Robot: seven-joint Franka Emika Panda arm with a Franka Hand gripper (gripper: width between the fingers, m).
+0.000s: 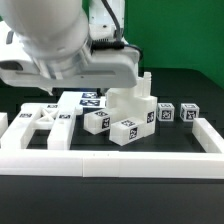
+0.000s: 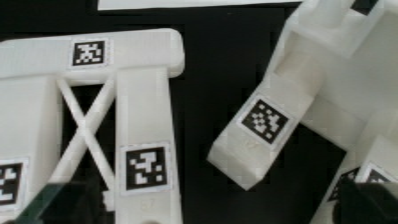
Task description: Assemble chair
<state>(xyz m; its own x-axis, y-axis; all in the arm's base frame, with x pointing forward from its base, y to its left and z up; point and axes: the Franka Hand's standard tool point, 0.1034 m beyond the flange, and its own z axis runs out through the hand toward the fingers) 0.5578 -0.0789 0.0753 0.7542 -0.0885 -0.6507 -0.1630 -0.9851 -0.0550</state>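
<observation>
Here, the chair's X-braced frame [image 1: 45, 120] lies flat by the border rail [image 1: 110, 160] on the worktop's near edge, toward the exterior view's left. A blocky stack of parts [image 1: 130, 105] stands mid-worktop, with 2 tagged blocks [image 1: 165, 113] beside it. The arm [image 1: 60, 55] hides the gripper, so I cannot tell its width.

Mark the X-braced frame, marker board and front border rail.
X-braced frame [image 2: 146, 50]: wrist view, top bar.
marker board [image 1: 86, 98]: exterior view, tagged face.
border rail [image 1: 120, 160]: exterior view, front run's middle.
</observation>
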